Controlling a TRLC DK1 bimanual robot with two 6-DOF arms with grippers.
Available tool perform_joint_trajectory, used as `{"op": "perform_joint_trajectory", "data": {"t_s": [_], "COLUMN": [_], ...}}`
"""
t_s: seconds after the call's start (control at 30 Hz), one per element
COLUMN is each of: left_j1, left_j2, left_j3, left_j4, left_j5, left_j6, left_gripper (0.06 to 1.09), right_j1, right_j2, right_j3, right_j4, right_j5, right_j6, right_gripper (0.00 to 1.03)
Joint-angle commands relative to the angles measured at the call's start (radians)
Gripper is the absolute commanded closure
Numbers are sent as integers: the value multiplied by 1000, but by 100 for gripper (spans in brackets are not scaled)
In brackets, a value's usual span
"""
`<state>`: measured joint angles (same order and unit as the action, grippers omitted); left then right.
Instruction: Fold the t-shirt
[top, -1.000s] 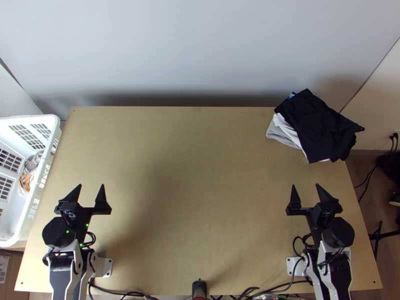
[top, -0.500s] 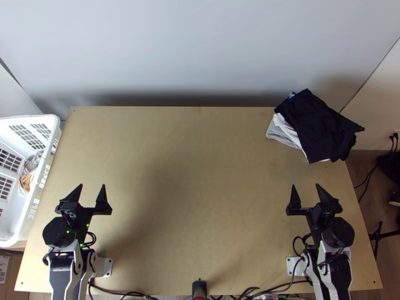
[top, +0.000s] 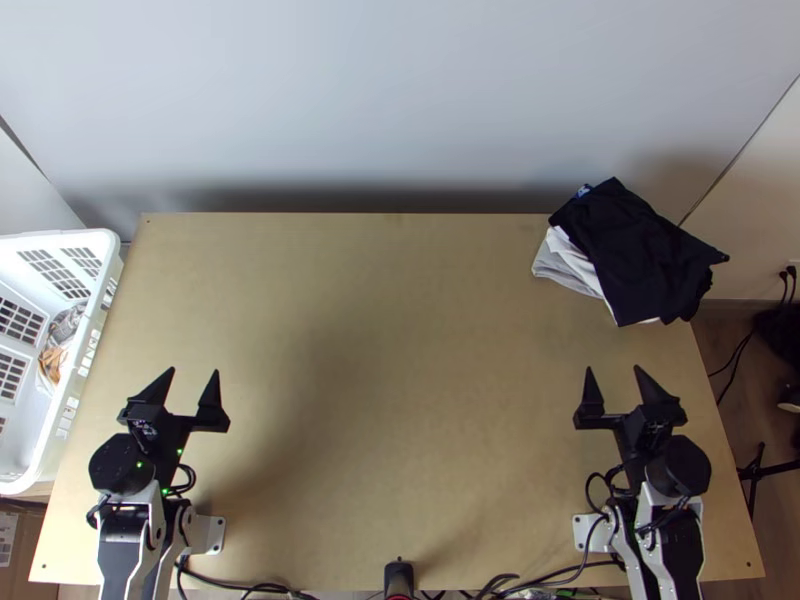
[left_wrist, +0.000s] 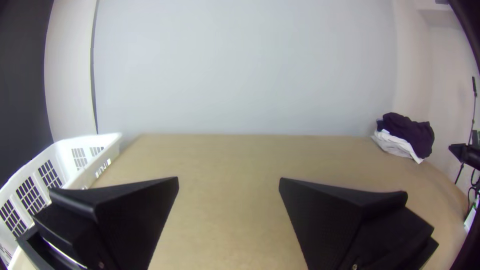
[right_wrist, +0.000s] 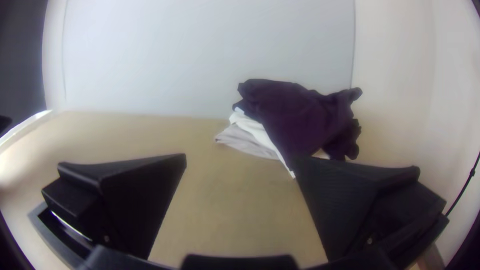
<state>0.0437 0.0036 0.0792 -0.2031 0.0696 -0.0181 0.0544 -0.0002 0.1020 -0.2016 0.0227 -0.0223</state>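
We have the jaws of our left gripper (top: 194, 370) and right gripper (top: 613, 368) spread; dark cloth (top: 635, 250) lies rumpled over pale cloth (top: 566, 264) at the far right corner of our counter (top: 400, 350).

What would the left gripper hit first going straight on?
The left gripper would probably meet the pale wall beyond the table; the way looks free until then. Height and tilt are unclear, so it might touch the table first.
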Motion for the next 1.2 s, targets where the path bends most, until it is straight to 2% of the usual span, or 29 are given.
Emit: {"op": "perform_joint_trajectory", "data": {"t_s": [0.0, 0.13, 0.3, 0.47, 0.67, 0.8, 0.83, 0.93, 1.03, 1.1, 1.17], "left_j1": [-18, -7, 2, 2, 2, 28, 70, 202, 364, 475, 582], "left_j2": [9, 179, 460, 616, 923, 1029, 1049, 1128, 1204, 1237, 1274], "left_j3": [53, 251, 587, 901, 1380, 1541, 1555, 1607, 1628, 1617, 1591], "left_j4": [34, -45, -190, -222, -506, -590, -588, -625, -696, -713, -711], "left_j5": [-22, -28, -28, -27, -25, -25, -27, -24, -21, -21, -19], "left_j6": [-26, -26, -29, -109, -214, -229, -244, -256, -244, -233, -212], "left_gripper": [10, 10, 10, 10, 10, 10, 10, 10, 10, 10, 10], "right_j1": [-21, 13, 10, 12, 32, 32, 30, 35, 44, 42, 30], "right_j2": [6, 118, 471, 723, 905, 927, 925, 908, 842, 793, 792], "right_j3": [61, 226, 550, 915, 1286, 1357, 1351, 1334, 1277, 1214, 1196], "right_j4": [25, -64, -211, -308, -394, -403, -391, -423, -456, -417, -460], "right_j5": [-4, -9, -9, -10, -10, 3, 29, 36, 36, 37, 37], "right_j6": [5, 7, 7, 4, 36, 35, 25, 2, -71, -71, -74], "right_gripper": [5, 5, 5, 5, 5, 5, 5, 5, 5, 5, 5]}}
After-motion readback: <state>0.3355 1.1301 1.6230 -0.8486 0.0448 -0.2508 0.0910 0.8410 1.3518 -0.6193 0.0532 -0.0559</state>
